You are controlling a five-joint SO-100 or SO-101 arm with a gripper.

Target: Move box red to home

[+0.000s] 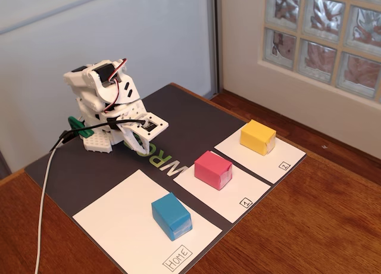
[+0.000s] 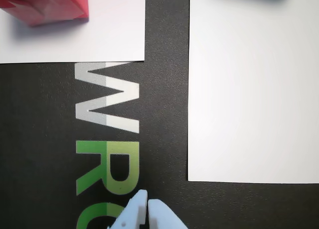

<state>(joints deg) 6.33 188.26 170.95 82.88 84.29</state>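
On sheet "1" (image 1: 238, 193) sits box red (image 1: 212, 170), apart from home (image 1: 128, 217), where a blue block (image 1: 171, 216) rests. End effector (image 2: 147, 203) clenched, empty, over the dark mat (image 1: 178, 116).

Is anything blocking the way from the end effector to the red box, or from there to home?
Nothing visible lies between the end effector and the red box, only bare mat. The HOME sheet already holds a blue block, with free space around it.

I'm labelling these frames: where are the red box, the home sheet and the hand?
red box (image 1: 212, 169), fixed view, its top face
home sheet (image 1: 119, 205), fixed view, bare paper
hand (image 2: 147, 203), wrist view, its closed fingertips
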